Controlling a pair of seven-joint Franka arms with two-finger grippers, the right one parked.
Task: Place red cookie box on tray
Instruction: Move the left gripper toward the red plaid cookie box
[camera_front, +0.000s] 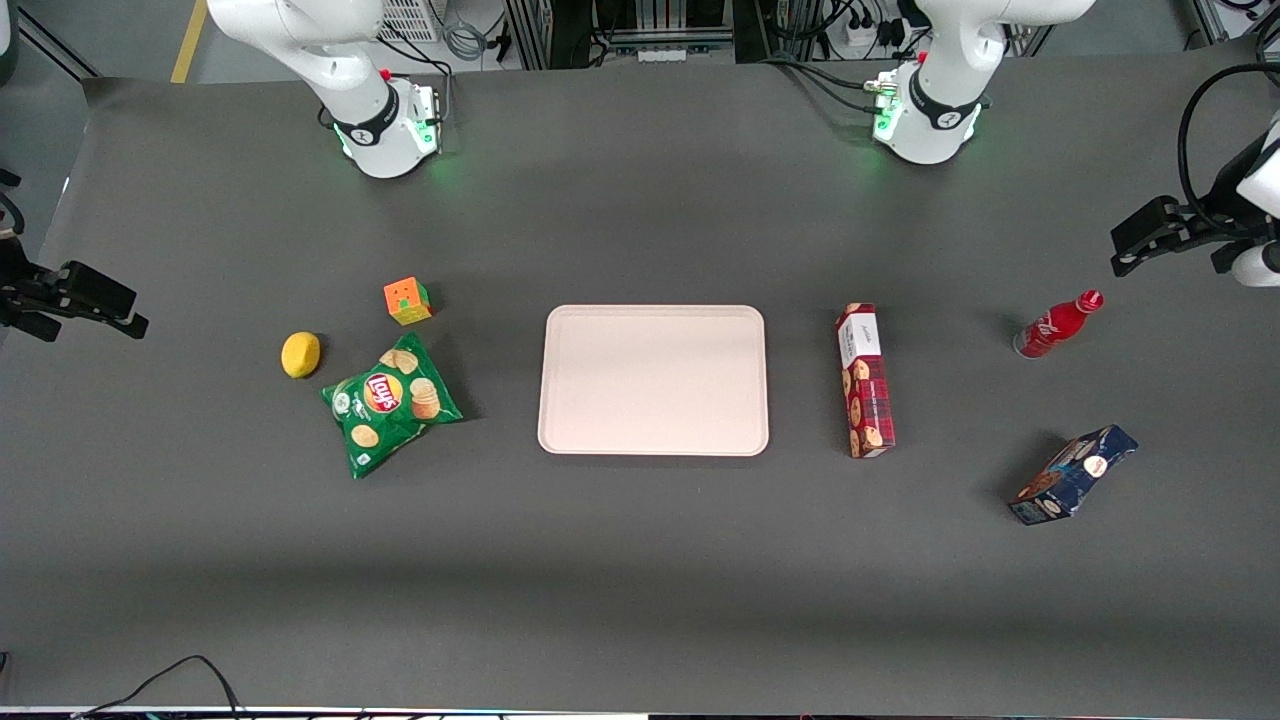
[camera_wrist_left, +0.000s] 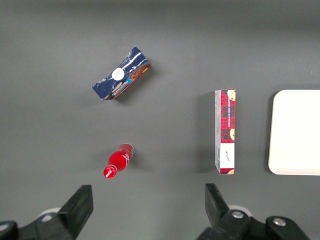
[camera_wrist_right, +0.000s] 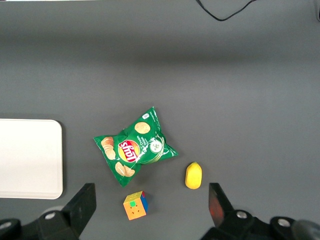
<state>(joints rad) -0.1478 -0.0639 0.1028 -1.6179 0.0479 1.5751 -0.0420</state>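
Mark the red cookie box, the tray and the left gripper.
red cookie box (camera_front: 866, 385), front view, middle of the plaid top face.
tray (camera_front: 655, 312), front view, rim on the edge nearest the arm bases.
left gripper (camera_wrist_left: 149, 207), left wrist view, midway between its open fingertips, high above the table.

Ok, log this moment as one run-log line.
stage: not started | gripper: open, empty, raised at working arm's end | red cookie box: flat on table beside tray, apart | tray: bare

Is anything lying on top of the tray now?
Nothing lies on the tray. The red cookie box rests on the table beside it. The open gripper hangs at the working arm's end.
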